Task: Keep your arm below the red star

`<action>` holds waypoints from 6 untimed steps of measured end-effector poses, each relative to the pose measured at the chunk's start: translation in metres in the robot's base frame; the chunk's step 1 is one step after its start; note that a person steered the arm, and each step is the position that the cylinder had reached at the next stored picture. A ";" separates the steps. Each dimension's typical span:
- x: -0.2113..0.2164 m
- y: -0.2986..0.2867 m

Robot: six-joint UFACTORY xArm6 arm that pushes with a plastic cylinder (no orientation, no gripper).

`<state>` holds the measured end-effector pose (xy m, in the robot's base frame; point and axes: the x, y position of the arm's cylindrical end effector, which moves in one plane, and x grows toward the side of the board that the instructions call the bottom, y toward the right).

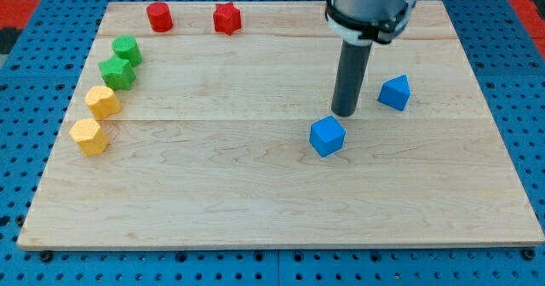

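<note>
Red star (pixel 226 18) sits at the counter's (pixel 255 201) top edge, about ten o'clock from your tip (pixel 344 113), well apart. You have no pincer, only the rod, just above the blue cube (pixel 327 136).

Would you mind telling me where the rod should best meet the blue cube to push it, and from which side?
There are no jaws, so I can only push. My tip stands just above the blue cube, between it and the other blue block. I would probably press the cube's upper flat face, coming from the view's top.
</note>
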<state>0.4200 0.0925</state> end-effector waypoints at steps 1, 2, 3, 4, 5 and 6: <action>-0.001 0.026; -0.007 0.034; -0.028 0.033; -0.055 -0.002; -0.075 -0.058; -0.101 -0.143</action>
